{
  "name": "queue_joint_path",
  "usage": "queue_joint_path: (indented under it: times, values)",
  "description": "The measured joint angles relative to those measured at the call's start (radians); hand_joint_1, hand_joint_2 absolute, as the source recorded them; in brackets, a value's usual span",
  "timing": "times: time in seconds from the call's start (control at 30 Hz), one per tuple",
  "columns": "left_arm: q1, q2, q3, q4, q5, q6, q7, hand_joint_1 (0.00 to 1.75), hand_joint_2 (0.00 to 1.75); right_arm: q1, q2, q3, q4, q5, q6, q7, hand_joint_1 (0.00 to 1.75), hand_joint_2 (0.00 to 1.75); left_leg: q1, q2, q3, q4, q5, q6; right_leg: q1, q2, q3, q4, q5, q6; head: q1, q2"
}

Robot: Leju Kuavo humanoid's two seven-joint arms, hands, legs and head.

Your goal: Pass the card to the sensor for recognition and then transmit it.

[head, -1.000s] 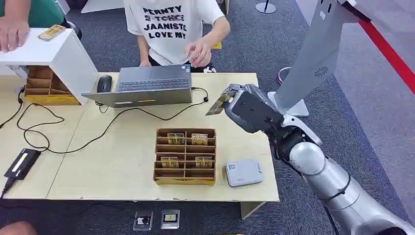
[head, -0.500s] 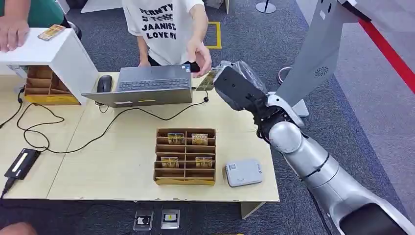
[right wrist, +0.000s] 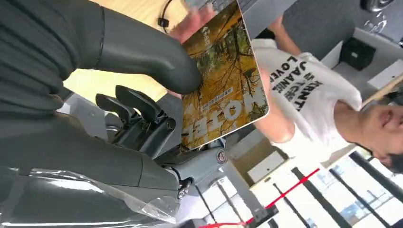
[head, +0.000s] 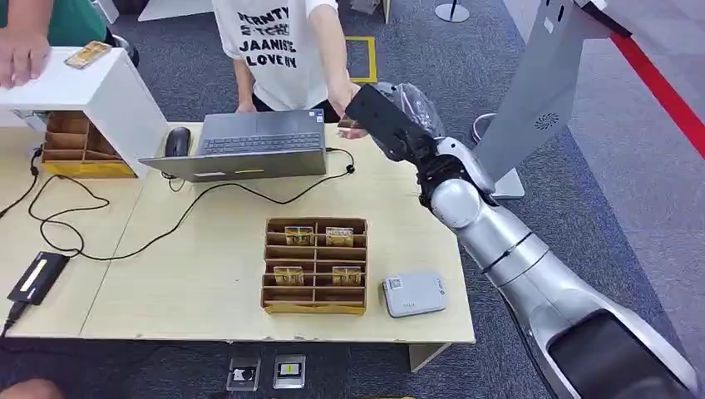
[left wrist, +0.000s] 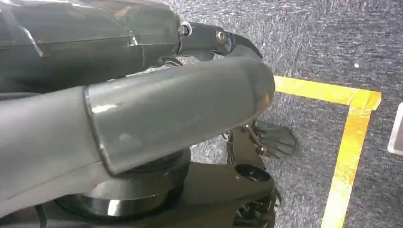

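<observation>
My right hand (head: 389,123) reaches over the table's far edge and holds a yellow autumn-print card (right wrist: 223,80) between thumb (right wrist: 142,52) and fingers. In the head view only a sliver of the card (head: 348,123) shows past the hand. A person in a white T-shirt (head: 278,46) stretches a hand (head: 347,106) to the card, and those fingers (right wrist: 195,21) lie behind its far end. The grey sensor pad (head: 413,293) lies on the table's near right part. My left hand (left wrist: 142,109) hangs over dark carpet, holding nothing, its fingers apart.
A brown card box (head: 315,306) with several cards stands beside the sensor. A laptop (head: 249,145), mouse (head: 177,141) and cables lie at the back. A white stand (head: 91,91) carries another card (head: 87,55); a second person's hand (head: 21,54) rests there. A grey kiosk post (head: 532,100) rises at right.
My right arm has swung the card away from the table's right side to its far edge. The person's hand has come down to meet the card.
</observation>
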Motion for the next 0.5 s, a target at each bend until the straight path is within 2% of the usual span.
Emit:
queue_joint_path:
  times: [0.2,0.5]
  values:
    - [0.000,-0.001,0.000,0.000,-0.002,0.003,0.000,0.00,0.00,-0.023,0.031,0.002,0.093,0.003,-0.017,-0.001,1.75,1.75,0.000,0.000,0.000,0.000,0.000,0.000,0.000,0.000,0.000,0.000,0.000,0.000,0.000,0.000]
    - [-0.010,-0.001,0.000,0.000,-0.029,0.007,0.000,0.00,0.00,-0.054,0.075,0.009,0.195,0.036,-0.114,-0.031,1.75,1.75,0.000,0.000,0.000,0.000,0.000,0.000,0.000,0.001,0.000,0.000,0.000,0.000,0.000,0.000]
